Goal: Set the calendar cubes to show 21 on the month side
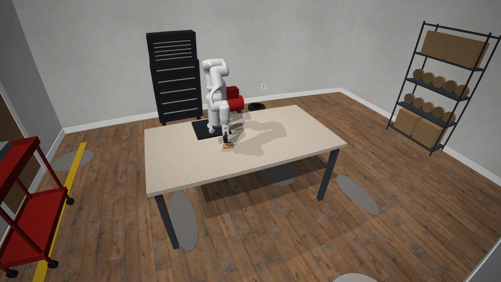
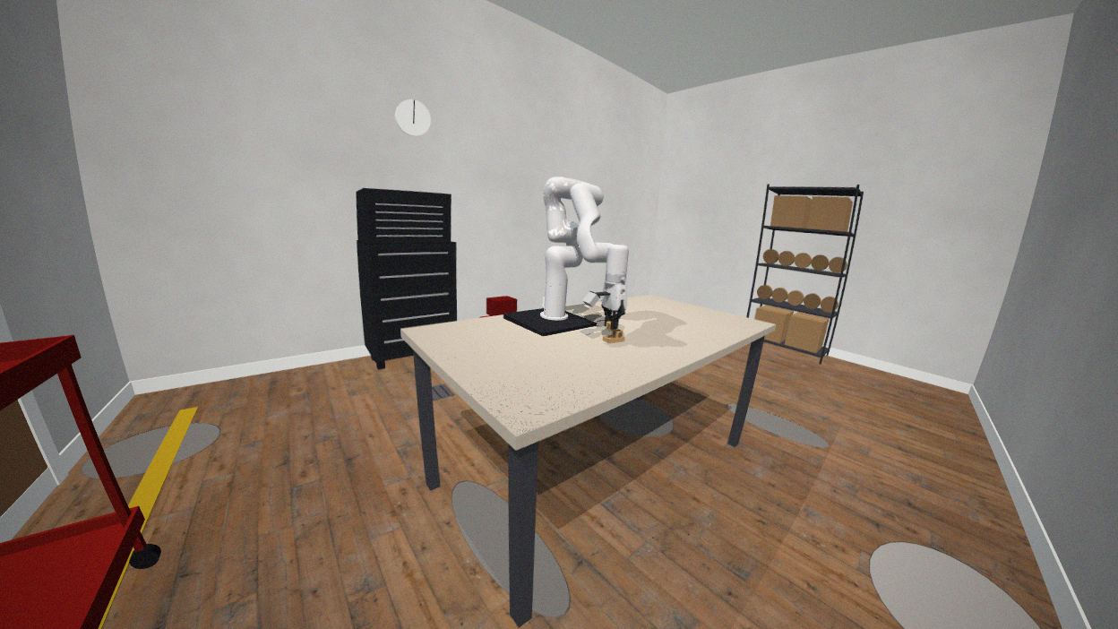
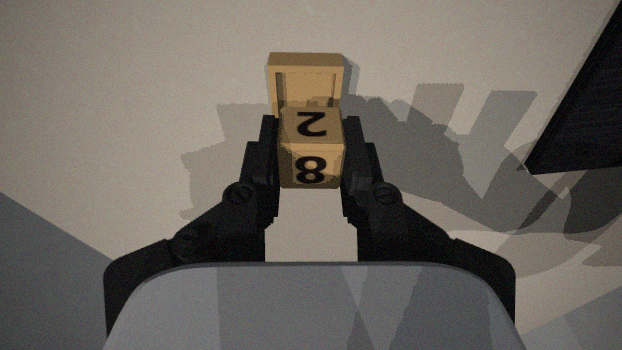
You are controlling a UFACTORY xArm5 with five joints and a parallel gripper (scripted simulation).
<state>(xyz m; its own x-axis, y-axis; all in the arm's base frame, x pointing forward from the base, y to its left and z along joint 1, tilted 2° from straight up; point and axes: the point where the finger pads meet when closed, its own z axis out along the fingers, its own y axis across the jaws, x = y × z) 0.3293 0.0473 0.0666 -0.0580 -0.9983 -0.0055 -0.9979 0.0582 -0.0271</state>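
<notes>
My gripper is shut on a wooden date cube and holds it by its two sides. In the wrist view the cube's face toward the camera reads 8, and the face beyond it reads 2, upside down from here. The wooden tray lies on the table just beyond the cube; the part of its floor that I see is bare. I cannot see a second cube. In the top and exterior views the gripper points down, just above the tray, in front of the arm's base; the tray also shows in the exterior view.
The arm's black base plate lies on the table just behind the tray; its corner shows at the right of the wrist view. A black tool cabinet stands behind the table.
</notes>
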